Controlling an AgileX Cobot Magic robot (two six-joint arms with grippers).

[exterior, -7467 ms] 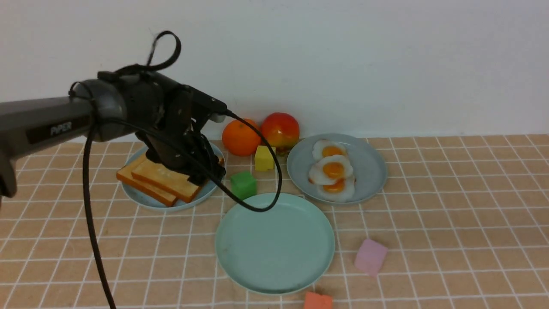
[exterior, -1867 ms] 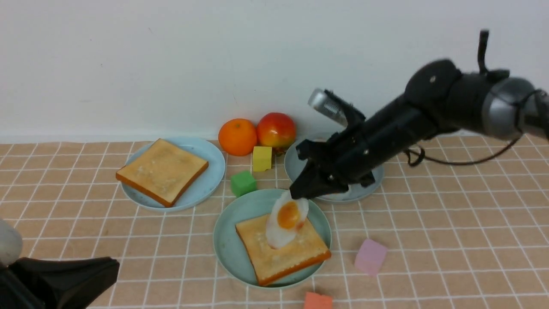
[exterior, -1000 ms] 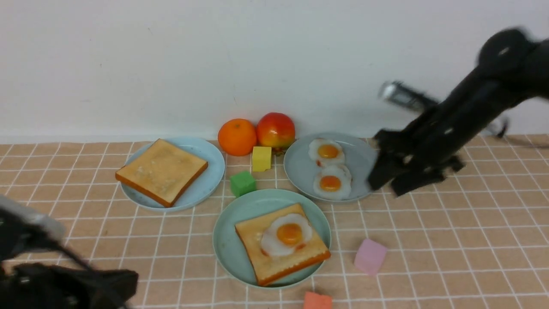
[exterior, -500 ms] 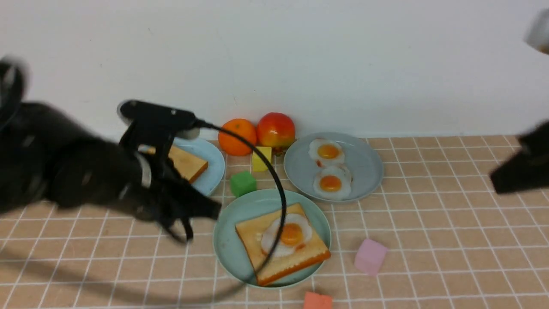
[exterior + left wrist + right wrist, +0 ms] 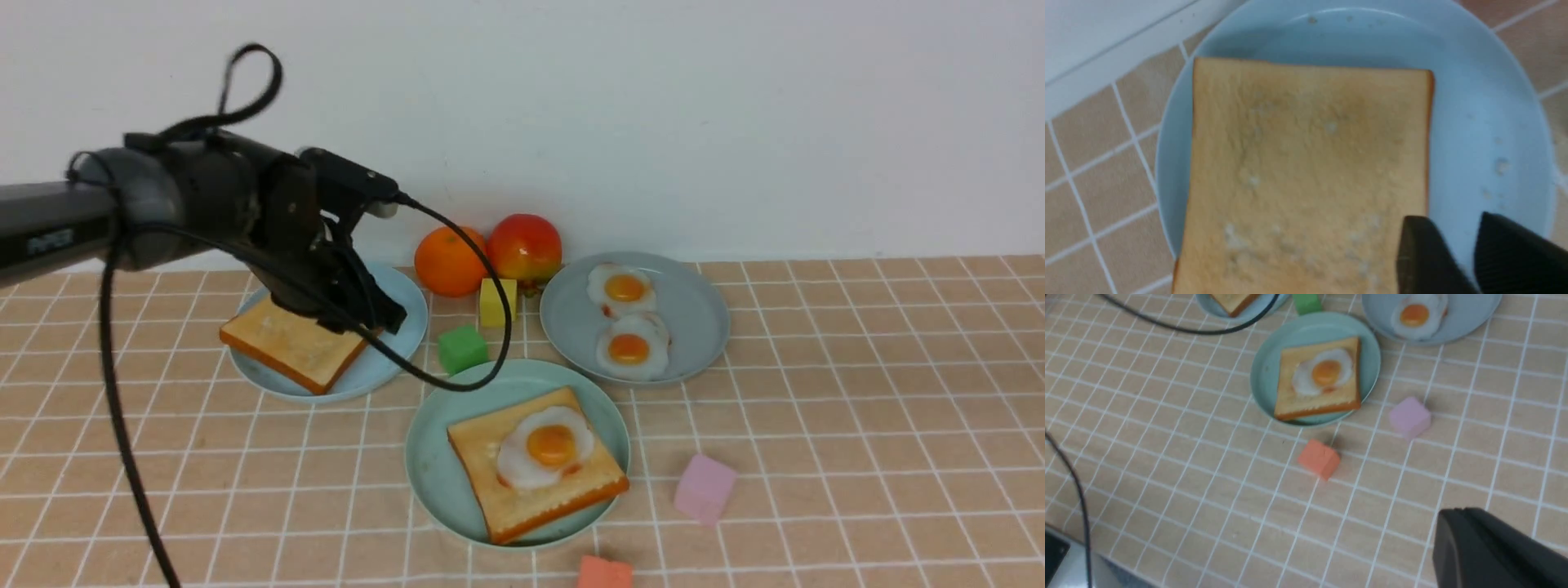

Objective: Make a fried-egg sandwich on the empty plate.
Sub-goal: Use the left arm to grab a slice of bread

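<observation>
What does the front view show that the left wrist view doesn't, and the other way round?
Only the front view: the mint-green plate carrying a toast slice topped with a fried egg, the grey plate with two more eggs, an orange, an apple and coloured cubes.

Only the left wrist view: the left end effector up close, jaws parted, one fingertip over the edge of the second toast slice, the other over the pale blue plate.

Both: that second toast slice lying on the pale blue plate.
</observation>
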